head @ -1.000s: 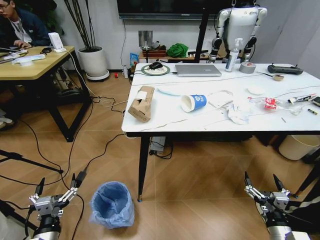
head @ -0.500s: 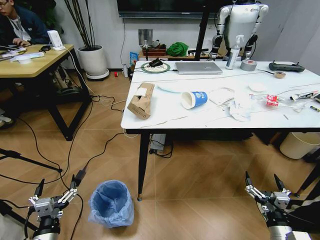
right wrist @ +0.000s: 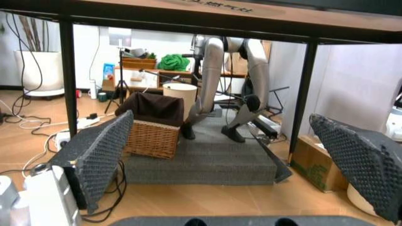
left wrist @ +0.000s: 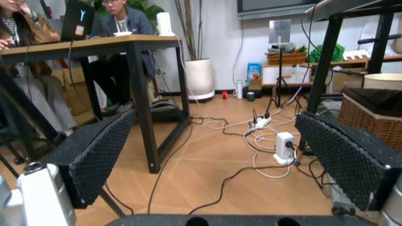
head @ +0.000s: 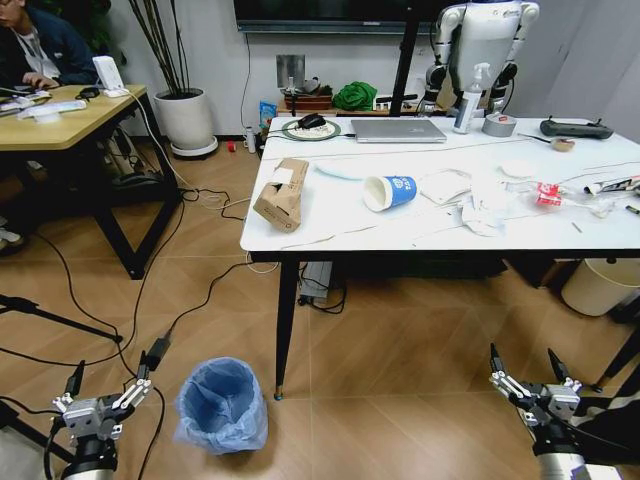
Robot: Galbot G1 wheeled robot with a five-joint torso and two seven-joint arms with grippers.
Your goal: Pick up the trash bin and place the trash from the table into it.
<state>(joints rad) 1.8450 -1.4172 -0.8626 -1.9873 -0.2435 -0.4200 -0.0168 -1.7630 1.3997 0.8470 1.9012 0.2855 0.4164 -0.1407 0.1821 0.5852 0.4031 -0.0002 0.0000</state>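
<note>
Nearest me, the trash bin point(head: 222, 405) stands upright on the floor, mouth up, just in front of the table's near left leg. My left claw point(head: 100, 398) hangs released just beside the bin, on its left; my right claw point(head: 527, 372), also spread and empty, sits well apart on its far side. I judge the left arm nearer. Beyond the bin, the trash point(head: 283, 194) lies across the table point(head: 330, 232).
</note>
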